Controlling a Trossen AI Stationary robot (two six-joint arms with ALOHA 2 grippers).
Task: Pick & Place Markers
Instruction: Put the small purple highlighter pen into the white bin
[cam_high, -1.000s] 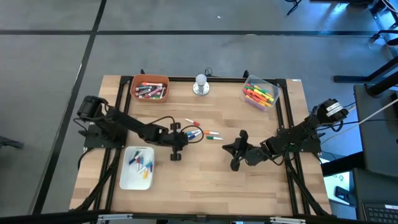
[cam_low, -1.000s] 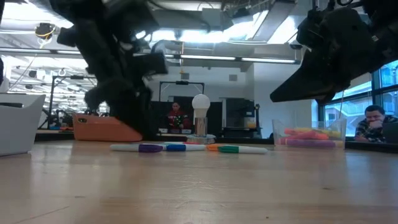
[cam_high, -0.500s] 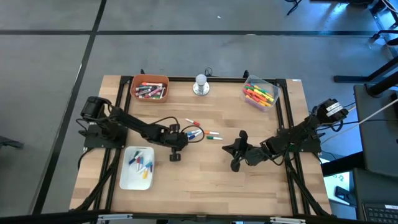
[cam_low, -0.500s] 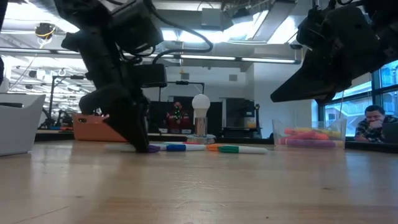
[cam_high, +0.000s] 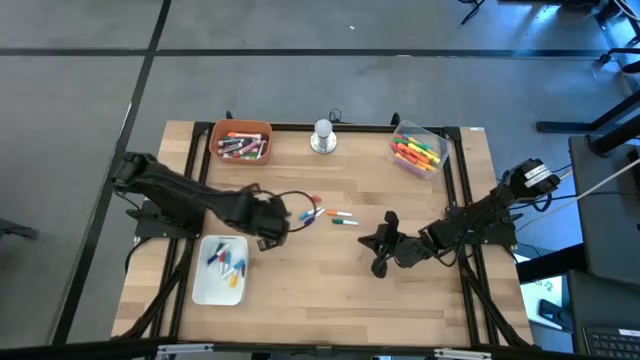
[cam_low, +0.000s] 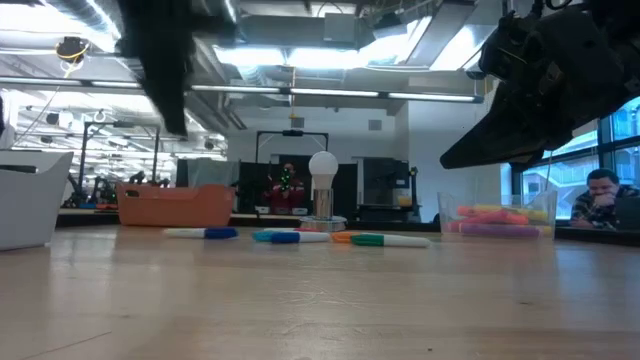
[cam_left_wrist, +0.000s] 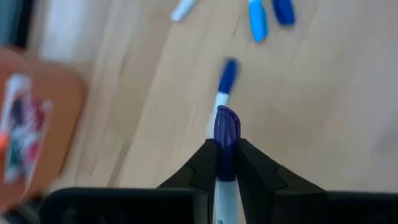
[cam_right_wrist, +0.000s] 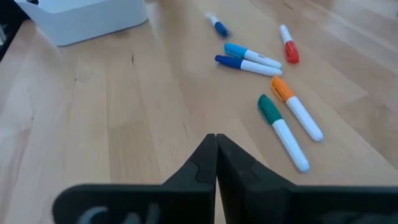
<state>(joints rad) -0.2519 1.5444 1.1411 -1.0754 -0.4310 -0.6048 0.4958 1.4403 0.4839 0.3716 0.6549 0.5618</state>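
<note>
My left gripper (cam_high: 274, 227) hangs above the table's left middle, shut on a white marker with a purple cap (cam_left_wrist: 226, 129). In the low view this gripper (cam_low: 172, 110) is well above the wood. Several loose markers (cam_high: 322, 214) lie flat on the table just right of it: blue-capped ones (cam_right_wrist: 247, 58), a red (cam_right_wrist: 289, 47), an orange (cam_right_wrist: 295, 104) and a green one (cam_right_wrist: 281, 129). My right gripper (cam_high: 379, 246) waits shut at the right middle, above the table (cam_right_wrist: 216, 139), with nothing in it. My left gripper pinches the marker by its purple cap, between its two fingers. The marker lies along the fingers, the end of its cap (cam_left_wrist: 226, 124) sticking out past their tips. The fingers slant down from the table's left. The marker is lifted clear of the table.
A white tray (cam_high: 203, 285) with several markers stands at the near left. At the back are an orange bin (cam_high: 241, 126) of markers, a silver knob (cam_high: 322, 137) and a clear bin (cam_high: 436, 160) of markers. Bare wood lies between the two grippers.
My left gripper has shut on the purple-capped marker where it lay among the loose ones, tipped its fingers downward and risen toward the table's left edge. The marker has left the table and is lifted clear.
</note>
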